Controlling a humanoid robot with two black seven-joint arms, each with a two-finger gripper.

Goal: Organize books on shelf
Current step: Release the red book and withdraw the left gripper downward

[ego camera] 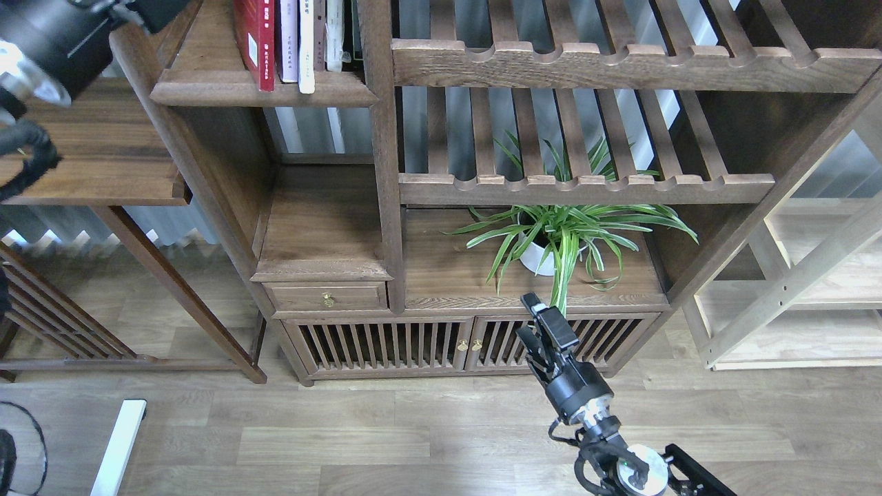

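Books (293, 38) are standing upright in a tight row on the narrow dark-brown shelf (262, 93) at upper left, bunched toward its right end against the bookcase post: a thick red book (255, 41) outermost on the left, a pale lavender one beside it, then white-spined ones, tops cut off by the frame. Below and right, a white pot (541, 258) holding a striped green plant (572, 231) is sitting on the cabinet top under the slatted racks. The right gripper (537, 329) is hanging low before the cabinet doors, fingers close together with nothing between them; the left arm's black end is showing at the top-left corner, its fingers impossible to make out.
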